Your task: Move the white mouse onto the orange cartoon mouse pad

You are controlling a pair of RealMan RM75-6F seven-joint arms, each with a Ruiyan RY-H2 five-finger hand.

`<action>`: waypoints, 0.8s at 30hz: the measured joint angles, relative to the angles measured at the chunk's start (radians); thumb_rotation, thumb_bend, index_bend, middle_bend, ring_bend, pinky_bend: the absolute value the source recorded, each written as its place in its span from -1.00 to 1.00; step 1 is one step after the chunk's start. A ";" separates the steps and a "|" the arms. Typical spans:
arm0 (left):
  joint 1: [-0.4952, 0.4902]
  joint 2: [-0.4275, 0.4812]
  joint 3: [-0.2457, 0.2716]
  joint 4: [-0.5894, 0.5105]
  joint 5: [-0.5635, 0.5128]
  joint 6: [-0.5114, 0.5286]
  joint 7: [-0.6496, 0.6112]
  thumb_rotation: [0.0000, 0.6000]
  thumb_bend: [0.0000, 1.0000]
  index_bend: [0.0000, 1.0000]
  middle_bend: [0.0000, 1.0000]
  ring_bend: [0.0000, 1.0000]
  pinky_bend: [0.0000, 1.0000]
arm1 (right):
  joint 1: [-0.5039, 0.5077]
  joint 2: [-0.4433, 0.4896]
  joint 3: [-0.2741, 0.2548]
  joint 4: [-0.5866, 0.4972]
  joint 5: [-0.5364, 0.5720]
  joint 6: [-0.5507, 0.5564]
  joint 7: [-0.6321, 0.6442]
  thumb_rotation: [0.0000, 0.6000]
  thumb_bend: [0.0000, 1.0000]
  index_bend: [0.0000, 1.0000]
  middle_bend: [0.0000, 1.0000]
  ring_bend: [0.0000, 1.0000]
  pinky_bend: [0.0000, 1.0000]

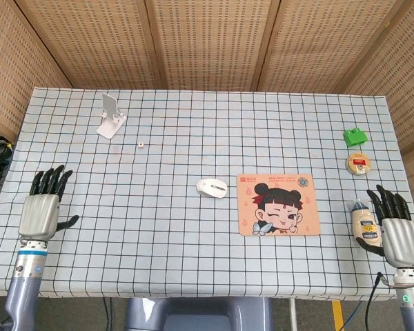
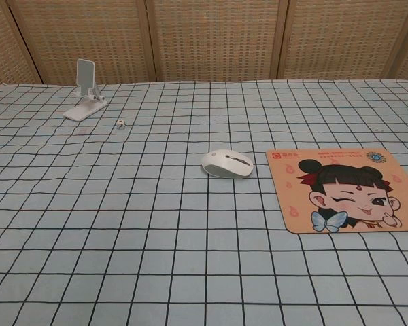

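So the surface [image 1: 159,227] is a table under a pale blue cloth with a black grid, and behind it the room is just woven wicker-style panels in wooden frames [image 1: 207,41].

Count of stuff on it: one white computer mouse [image 1: 212,187], one orange rectangular mouse pad with a winking cartoon girl [image 1: 279,204], one white folding phone stand [image 1: 111,117], one tiny white die-looking cube [image 1: 141,145], one green blocky piece [image 1: 355,136], one small round tin with a tan lid [image 1: 358,163], and one cream squeeze bottle lying down [image 1: 366,225].

The mouse sits on the cloth just beside the pad's left edge, near but not on it. Phone stand and cube are up at the far left, well apart from the mouse. The green piece, tin and bottle run down the right side.

Two hands: left hand [image 1: 41,209] hovers at the near left edge, fingers spread, holding nothing. Right hand [image 1: 397,231] is at the near right edge just beside the bottle, fingers apart too, nothing gripped. Neither hand shows in the chest view.
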 measured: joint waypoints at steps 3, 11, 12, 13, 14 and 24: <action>0.060 0.008 0.019 0.039 0.048 0.050 -0.032 1.00 -0.74 -0.83 -1.00 -1.00 -1.00 | 0.004 -0.008 0.001 0.002 0.002 -0.002 -0.013 1.00 -0.83 -1.00 -1.00 -1.00 -1.00; 0.109 0.040 -0.021 0.061 0.068 0.043 -0.118 1.00 -0.74 -0.83 -1.00 -1.00 -1.00 | 0.042 -0.031 0.017 -0.043 0.010 -0.039 -0.078 1.00 -0.83 -0.99 -1.00 -1.00 -1.00; 0.112 0.043 -0.027 0.062 0.068 0.033 -0.127 1.00 -0.74 -0.83 -1.00 -1.00 -1.00 | 0.052 -0.033 0.022 -0.061 0.012 -0.049 -0.094 1.00 -0.83 -0.98 -1.00 -1.00 -1.00; 0.114 0.046 -0.032 0.063 0.068 0.024 -0.134 1.00 -0.74 -0.83 -1.00 -1.00 -1.00 | 0.064 -0.034 0.028 -0.082 0.014 -0.060 -0.113 1.00 -0.83 -0.97 -1.00 -1.00 -1.00; 0.116 0.049 -0.038 0.064 0.067 0.016 -0.141 1.00 -0.74 -0.83 -1.00 -1.00 -1.00 | 0.082 -0.036 0.038 -0.114 0.018 -0.075 -0.143 1.00 -0.83 -0.95 -1.00 -1.00 -1.00; 0.140 0.071 -0.088 0.073 0.063 -0.043 -0.193 1.00 -0.74 -0.83 -1.00 -1.00 -1.00 | 0.306 -0.176 0.169 -0.316 0.213 -0.213 -0.529 1.00 -0.82 -0.93 -1.00 -1.00 -1.00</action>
